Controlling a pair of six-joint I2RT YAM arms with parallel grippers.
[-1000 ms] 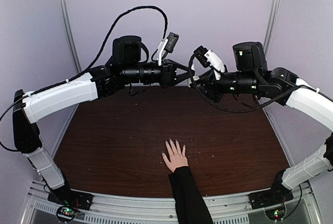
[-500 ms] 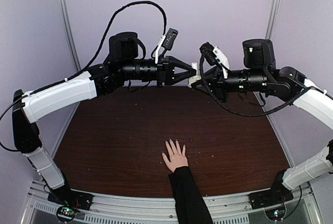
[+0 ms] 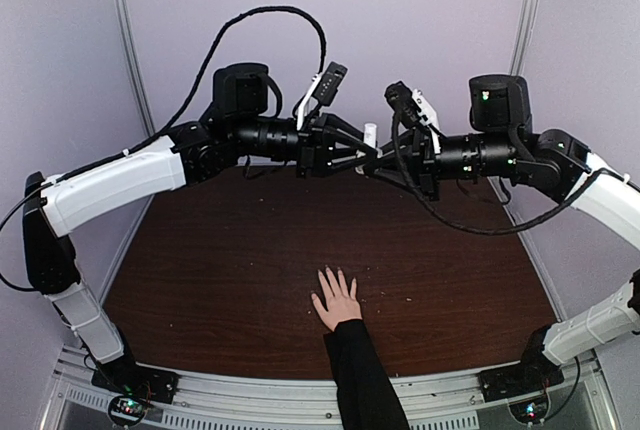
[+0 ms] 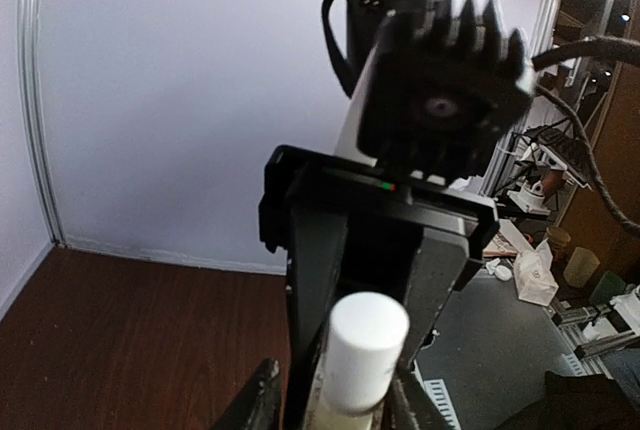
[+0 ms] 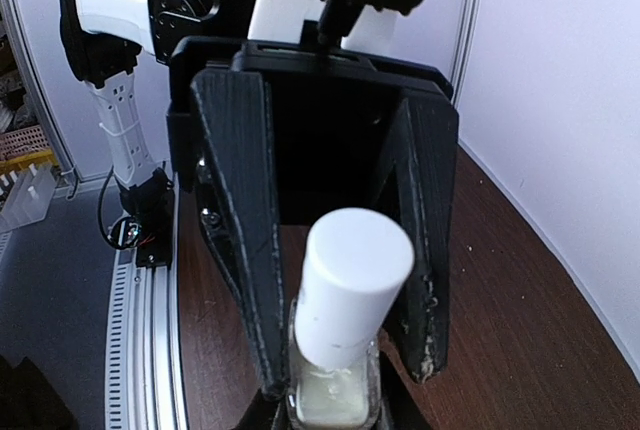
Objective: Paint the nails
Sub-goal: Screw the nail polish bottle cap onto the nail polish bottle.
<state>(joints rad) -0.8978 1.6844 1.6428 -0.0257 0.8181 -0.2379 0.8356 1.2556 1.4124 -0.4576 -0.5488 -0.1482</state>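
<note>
White cap (image 5: pixel 355 270) | left claw (image 3: pixel 368 157) parted around it | right claw (image 5: pixel 330 412) grips bottle (image 5: pixel 335 395) | nails (image 3: pixel 335 276) (tiny) far below

Nails (image 3: pixel 331 275) at the tips of a light-skinned hand (image 3: pixel 337 302), too small to tell their colour; hand flat on the dark bench (image 3: pixel 200 270), fingers (image 3: pixel 326 279) spread, pointing away, near the front edge, black sleeve (image 3: pixel 362 370)

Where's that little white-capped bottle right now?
In the top view the bottle is held in mid-air above the far centre of the table, gripped by the right gripper, its cap between the left gripper's open jaws.
</note>
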